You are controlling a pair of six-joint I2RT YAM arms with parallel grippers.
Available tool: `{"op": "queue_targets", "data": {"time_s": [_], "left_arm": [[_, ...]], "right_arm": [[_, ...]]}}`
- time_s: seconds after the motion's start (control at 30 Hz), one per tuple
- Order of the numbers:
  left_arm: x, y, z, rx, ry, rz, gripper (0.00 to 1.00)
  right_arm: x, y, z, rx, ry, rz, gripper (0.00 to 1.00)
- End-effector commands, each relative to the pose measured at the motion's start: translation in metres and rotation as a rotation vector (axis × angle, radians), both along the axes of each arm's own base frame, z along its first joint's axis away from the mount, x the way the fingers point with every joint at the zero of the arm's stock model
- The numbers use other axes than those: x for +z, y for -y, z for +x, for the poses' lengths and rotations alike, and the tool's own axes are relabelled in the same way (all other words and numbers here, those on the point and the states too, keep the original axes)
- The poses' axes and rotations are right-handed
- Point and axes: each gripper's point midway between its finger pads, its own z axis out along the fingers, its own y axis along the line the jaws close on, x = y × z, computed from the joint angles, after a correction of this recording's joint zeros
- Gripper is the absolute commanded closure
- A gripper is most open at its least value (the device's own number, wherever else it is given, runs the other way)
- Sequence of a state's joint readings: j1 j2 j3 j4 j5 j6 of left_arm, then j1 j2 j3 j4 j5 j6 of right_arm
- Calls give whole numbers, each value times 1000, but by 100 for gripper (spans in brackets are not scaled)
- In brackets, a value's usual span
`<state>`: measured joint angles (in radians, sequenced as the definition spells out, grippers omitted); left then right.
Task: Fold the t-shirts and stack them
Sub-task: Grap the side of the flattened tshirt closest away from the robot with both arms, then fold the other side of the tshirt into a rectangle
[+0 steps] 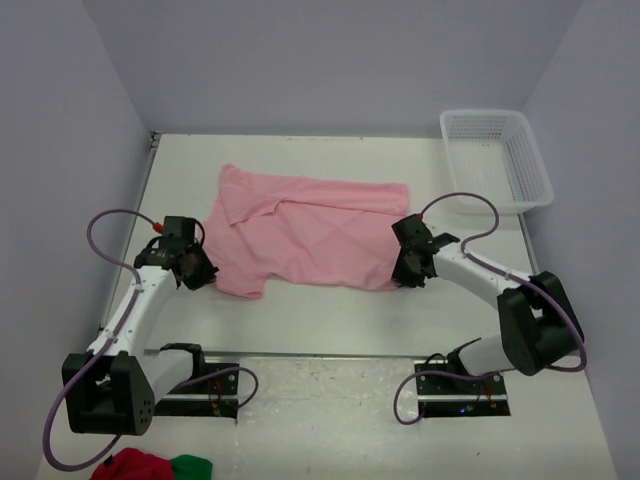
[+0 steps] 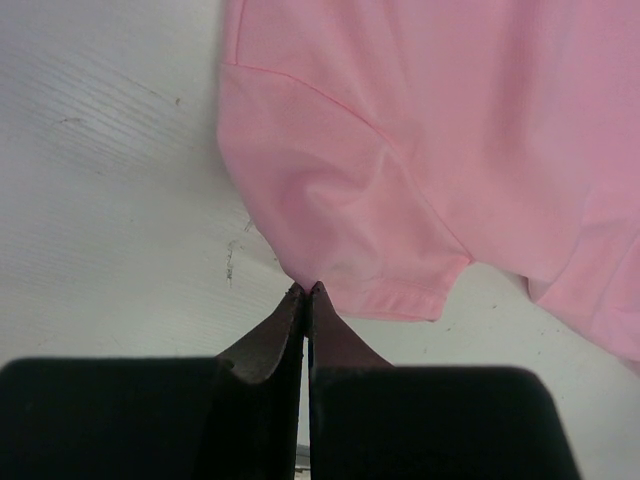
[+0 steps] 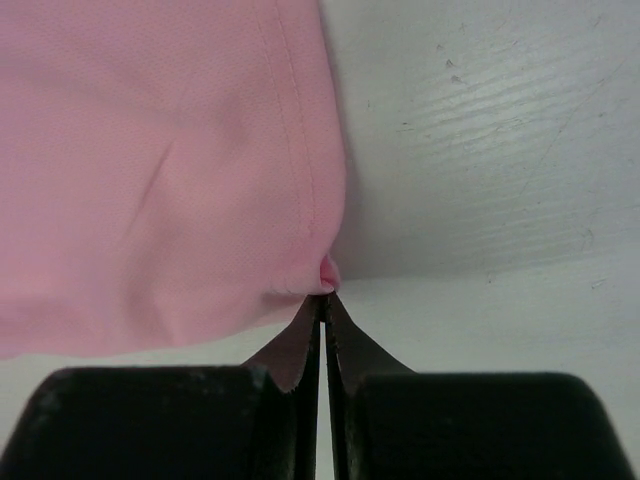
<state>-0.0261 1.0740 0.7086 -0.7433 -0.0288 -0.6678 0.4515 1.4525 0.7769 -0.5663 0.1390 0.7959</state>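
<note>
One light pink t-shirt (image 1: 305,232) lies spread across the middle of the white table, partly folded along its far edge. My left gripper (image 1: 197,268) sits at its left side, shut on the edge of a sleeve (image 2: 345,240), the fabric pinched at the fingertips of the left gripper (image 2: 306,290). My right gripper (image 1: 408,272) is at the shirt's near right corner, shut on the hem (image 3: 300,190), where a small fold of cloth bunches at the right gripper (image 3: 323,296) tips.
A white plastic basket (image 1: 497,156) stands at the back right of the table (image 1: 330,320). Red and green cloth (image 1: 160,466) lies on the floor by the left arm's base. Walls close in the left, back and right sides.
</note>
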Motion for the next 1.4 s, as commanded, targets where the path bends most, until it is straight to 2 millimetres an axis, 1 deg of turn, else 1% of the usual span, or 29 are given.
{"op": "queue_targets", "data": {"time_s": [0.0,0.1,0.13,0.23,0.33,0.4,0.5,0.53,0.6,0.7,0.77,0.8,0.87,0.9,0.97,1.0,1.03,1.07,1.1,1.13,1.17,1.2,1.23,1.27,1.33,1.37], "left_arm": [[18,-3,7,1,59,2,100],[35,-5,8,19,98,9,100],[43,-6,8,21,121,9,100],[50,-4,5,21,141,-4,100],[49,-2,-2,14,119,-13,100],[50,-3,-7,20,116,-5,100],[60,-7,-10,40,142,10,100],[69,-8,-9,46,172,13,100],[80,-13,-10,60,193,34,100],[89,-17,-9,68,212,57,100],[97,-15,-2,47,249,49,100],[101,-13,5,36,277,43,100],[103,-7,13,-5,295,26,100],[101,-5,21,-19,293,19,100],[98,-1,30,-46,283,7,100],[96,5,41,-73,283,-16,100],[94,7,45,-85,273,-23,100],[90,10,54,-102,265,-30,100],[93,11,62,-113,278,-34,100],[93,11,67,-117,274,-33,100],[93,10,72,-119,272,-22,100],[96,10,84,-125,283,-19,100],[98,9,89,-126,284,-15,100],[104,8,100,-131,304,-2,100],[108,8,110,-142,314,4,100],[104,7,116,-142,298,12,100]], "right_arm": [[25,5,3,1,84,2,100],[39,11,-2,6,112,-7,100],[49,14,-5,2,133,-1,100],[64,19,-10,8,171,-4,100],[70,24,-15,14,176,-15,100],[69,26,-18,22,169,-22,100],[68,29,-23,18,164,-28,100],[69,30,-23,12,167,-28,100],[72,31,-25,-2,168,-25,100],[75,34,-23,-20,180,-37,100],[75,33,-23,-12,181,-36,100],[74,32,-21,-10,181,-37,100],[76,31,-18,1,183,-39,100],[74,29,-15,6,175,-43,100],[79,28,-7,13,187,-49,100],[76,27,-4,16,174,-63,100],[81,26,3,13,187,-64,100],[83,24,7,20,190,-69,100],[78,23,9,26,168,-79,100],[82,20,16,27,176,-77,100],[82,19,19,30,172,-80,100],[81,18,22,31,168,-84,100],[81,17,28,29,165,-92,100],[82,16,31,29,168,-97,100],[82,19,41,16,161,-109,100],[82,19,45,15,156,-109,100]]}}
